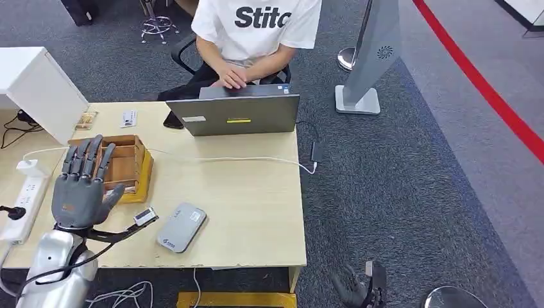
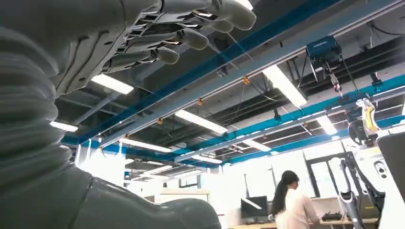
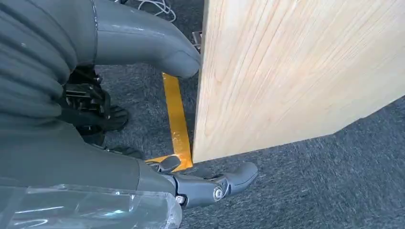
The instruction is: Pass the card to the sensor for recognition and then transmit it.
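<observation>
The grey flat sensor (image 1: 181,227) lies on the wooden table (image 1: 244,212) near its front edge. My left hand (image 1: 80,186) is raised above the table's left part, fingers spread and pointing upward, with nothing in it; it hides part of the wooden card box (image 1: 131,163) behind it. In the left wrist view the fingers (image 2: 191,38) stand apart against the ceiling. Two small card-like items (image 1: 128,118) (image 1: 85,120) lie at the table's far left. My right hand (image 1: 358,287) hangs beside the table, empty, its thumb (image 3: 157,47) and fingers (image 3: 215,183) apart.
A person sits at the far side behind an open grey laptop (image 1: 234,112). A white cable (image 1: 224,158) crosses the table. A white power strip (image 1: 22,205) and a white box (image 1: 38,90) are at the left. A grey floor stand (image 1: 372,58) rises on the carpet to the right.
</observation>
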Controlling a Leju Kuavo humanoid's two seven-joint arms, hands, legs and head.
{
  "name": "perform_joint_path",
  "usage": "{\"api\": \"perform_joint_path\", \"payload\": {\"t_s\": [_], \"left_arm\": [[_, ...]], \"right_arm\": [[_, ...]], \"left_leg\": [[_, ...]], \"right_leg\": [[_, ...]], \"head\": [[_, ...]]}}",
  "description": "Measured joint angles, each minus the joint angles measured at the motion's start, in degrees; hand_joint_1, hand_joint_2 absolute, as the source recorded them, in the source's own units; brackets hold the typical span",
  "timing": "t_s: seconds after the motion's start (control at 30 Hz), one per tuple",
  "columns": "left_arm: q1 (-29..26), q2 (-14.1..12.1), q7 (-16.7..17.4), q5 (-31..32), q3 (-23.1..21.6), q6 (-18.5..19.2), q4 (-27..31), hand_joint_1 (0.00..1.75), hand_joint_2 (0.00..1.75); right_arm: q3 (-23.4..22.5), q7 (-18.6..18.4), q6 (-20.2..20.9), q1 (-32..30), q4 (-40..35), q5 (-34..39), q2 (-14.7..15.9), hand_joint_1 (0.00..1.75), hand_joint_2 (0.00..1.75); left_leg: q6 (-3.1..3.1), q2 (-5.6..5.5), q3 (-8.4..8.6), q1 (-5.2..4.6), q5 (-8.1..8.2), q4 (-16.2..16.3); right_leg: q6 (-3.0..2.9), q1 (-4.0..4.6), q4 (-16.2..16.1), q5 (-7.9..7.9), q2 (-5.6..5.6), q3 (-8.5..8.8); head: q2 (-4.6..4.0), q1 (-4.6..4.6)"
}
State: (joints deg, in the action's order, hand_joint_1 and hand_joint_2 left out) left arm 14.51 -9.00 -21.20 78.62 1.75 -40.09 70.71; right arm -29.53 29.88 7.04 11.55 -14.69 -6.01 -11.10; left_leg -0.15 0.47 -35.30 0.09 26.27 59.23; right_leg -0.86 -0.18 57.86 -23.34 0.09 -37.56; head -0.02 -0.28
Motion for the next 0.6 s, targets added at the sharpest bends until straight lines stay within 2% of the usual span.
{"api": "perform_joint_path", "payload": {"t_s": [0.2, 0.33, 0.47, 0.6], "left_arm": [[-0.37, 0.11, 0.09, 0.11, -0.07, 0.0, 0.17, 0.0, 1.75], [-1.01, -0.57, 3.43, 2.78, -1.6, 1.03, -0.68, 0.0, 1.75], [-0.97, -2.3, 6.69, 2.49, -3.26, 2.16, -6.24, 0.0, 1.75], [1.33, -4.92, 12.3, 5.49, -3.56, 1.14, -15.68, 0.0, 1.75]], "right_arm": [[0.0, 0.0, -0.02, -0.02, 0.0, 0.0, 0.0, 0.0, 1.75], [0.0, 0.15, -0.02, -0.07, 0.0, 0.26, 0.07, 0.0, 1.75], [0.0, 0.26, 0.07, -0.14, 0.0, 0.22, 0.24, 0.0, 1.75], [0.0, 0.02, 0.04, -0.13, 0.0, -0.28, 0.26, 0.0, 1.75]], "left_leg": [[0.02, 0.0, 0.0, 0.0, -0.03, 0.0], [0.02, 0.0, 0.0, 0.0, -0.02, 0.0], [0.02, 0.0, 0.0, 0.0, -0.02, 0.0], [0.0, 0.01, -0.01, 0.03, -0.03, -0.01]], "right_leg": [[0.0, 0.0, 0.0, 0.02, 0.0, 0.01], [0.0, 0.0, 0.0, 0.02, 0.0, 0.01], [0.0, 0.0, 0.0, 0.02, 0.01, 0.0], [-0.01, 0.03, 0.01, 0.02, 0.01, -0.01]], "head": [[0.0, 0.0], [0.0, 0.0], [0.0, 0.0], [0.0, 0.02]]}}
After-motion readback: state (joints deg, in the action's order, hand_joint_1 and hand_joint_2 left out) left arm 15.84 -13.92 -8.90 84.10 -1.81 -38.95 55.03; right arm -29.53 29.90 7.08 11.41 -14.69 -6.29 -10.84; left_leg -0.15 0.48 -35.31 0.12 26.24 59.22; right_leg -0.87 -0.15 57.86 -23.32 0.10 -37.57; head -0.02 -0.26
